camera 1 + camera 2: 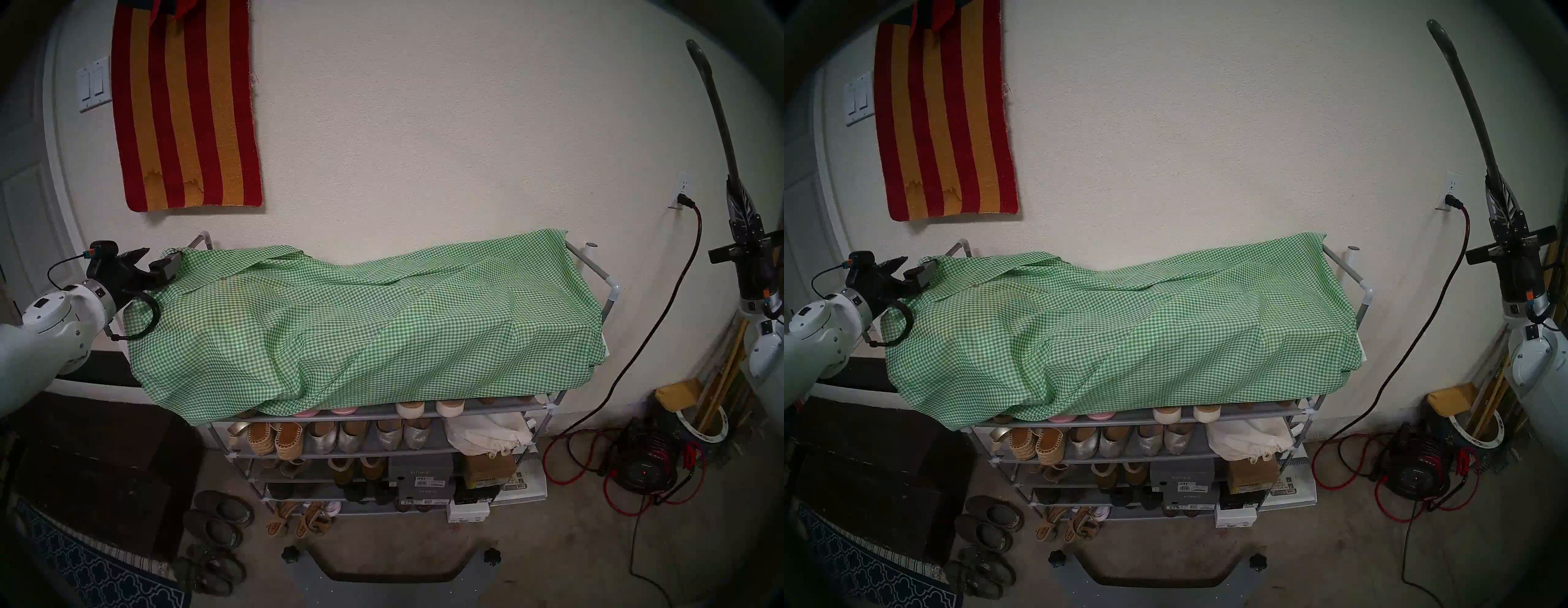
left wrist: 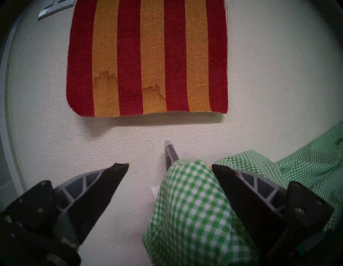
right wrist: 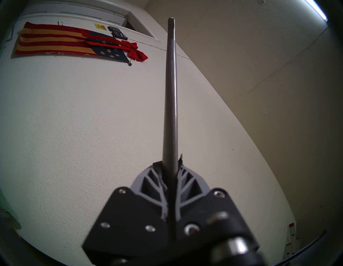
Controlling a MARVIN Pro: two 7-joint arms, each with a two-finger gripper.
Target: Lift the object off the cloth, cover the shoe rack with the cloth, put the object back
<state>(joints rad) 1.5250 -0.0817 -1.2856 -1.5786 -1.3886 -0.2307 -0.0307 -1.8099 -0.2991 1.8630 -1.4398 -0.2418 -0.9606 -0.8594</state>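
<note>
The green-and-white checked cloth lies spread over the top of the shoe rack and hangs down its front. My left gripper is open at the rack's back left corner. The cloth draped over the side rail sits between its fingers, nearer the right one. Far to the right, my right gripper is shut on the grey metal shoehorn, which slants up and to the left, clear of the rack.
A red-and-orange striped rug hangs on the wall above the left gripper. Dark brown steps stand left of the rack, with shoes on the floor. Right of the rack are a red cable and reel and a bucket of sticks.
</note>
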